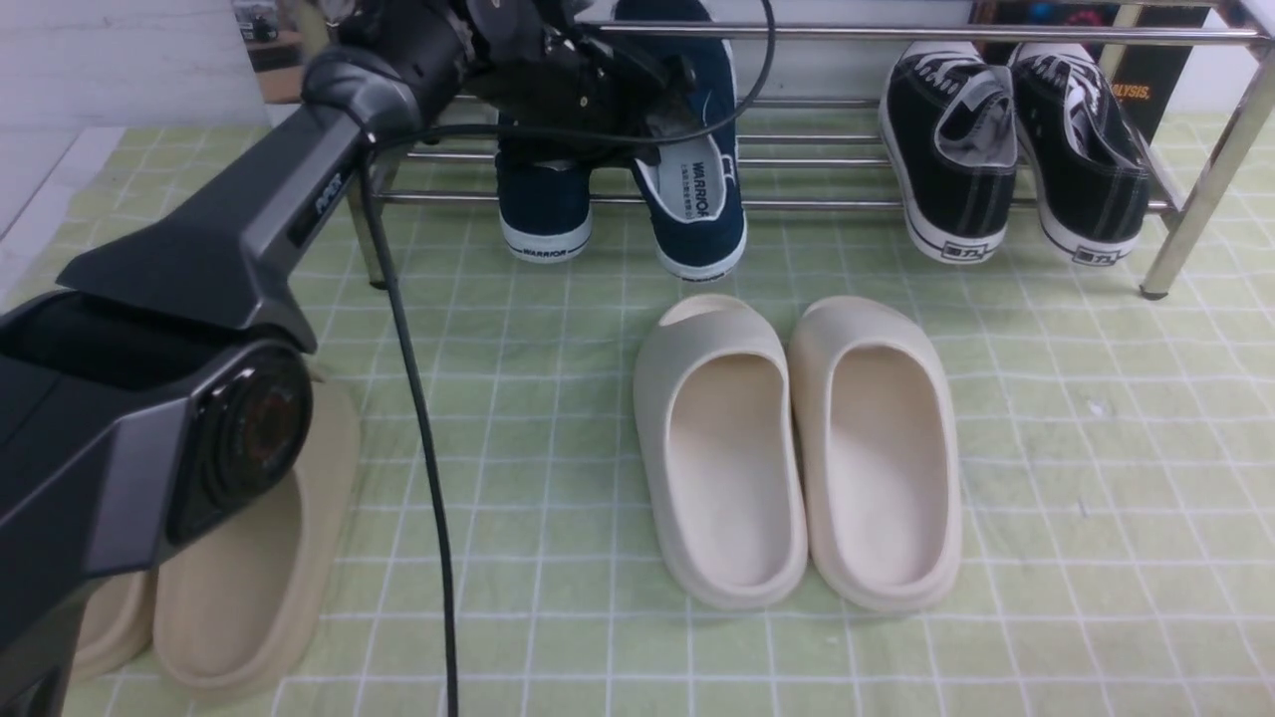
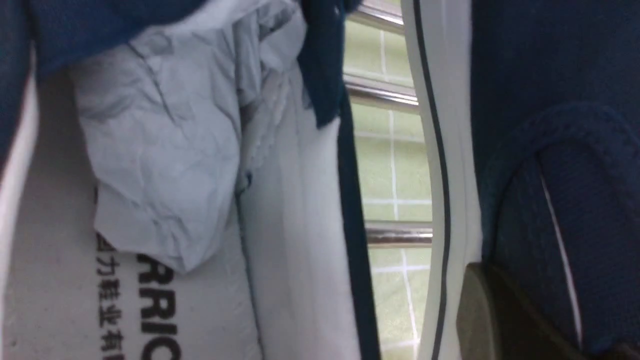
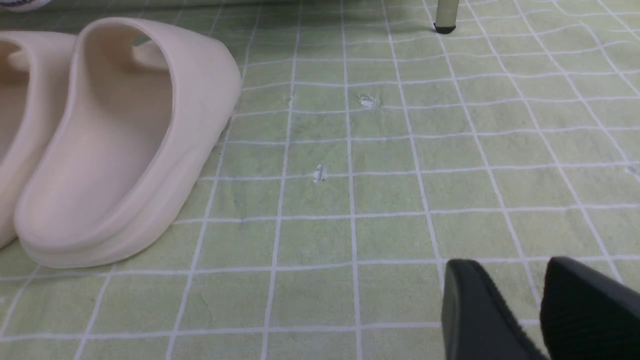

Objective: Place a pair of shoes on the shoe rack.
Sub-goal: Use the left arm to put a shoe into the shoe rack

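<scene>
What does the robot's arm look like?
The left arm is black and dark grey, with a big round joint, small pale letters on its side and a thin black cable hanging down. The right pincer has two dark grey fingers.

Pale wall (image 1: pixel 129 60) behind, green cloth (image 1: pixel 538 478) with white grid lines, creased in places

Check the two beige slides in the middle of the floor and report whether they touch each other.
Touching. The front view shows the left slide and the right slide meeting along their inner sides.
</scene>
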`<action>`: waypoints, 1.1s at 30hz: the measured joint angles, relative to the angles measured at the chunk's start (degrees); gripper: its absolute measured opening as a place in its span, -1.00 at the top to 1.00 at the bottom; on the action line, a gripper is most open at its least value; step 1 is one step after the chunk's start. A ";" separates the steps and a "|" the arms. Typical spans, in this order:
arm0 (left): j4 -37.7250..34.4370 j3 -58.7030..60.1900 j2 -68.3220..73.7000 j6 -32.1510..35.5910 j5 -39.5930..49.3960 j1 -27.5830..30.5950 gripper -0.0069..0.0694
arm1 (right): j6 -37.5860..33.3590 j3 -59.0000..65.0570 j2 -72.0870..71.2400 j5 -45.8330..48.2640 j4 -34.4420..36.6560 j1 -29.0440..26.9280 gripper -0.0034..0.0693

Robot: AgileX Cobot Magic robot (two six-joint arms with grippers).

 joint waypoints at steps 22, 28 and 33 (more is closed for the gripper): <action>-0.38 -0.25 -7.00 13.61 7.08 0.10 0.10 | 0.00 0.00 0.00 0.00 0.00 0.00 0.25; 4.98 -0.31 -13.73 14.35 21.48 0.10 0.63 | 0.00 0.00 0.00 0.00 0.00 0.00 0.25; 5.35 1.79 -16.76 13.65 24.69 0.10 0.85 | 0.00 0.00 0.00 0.00 0.00 0.00 0.25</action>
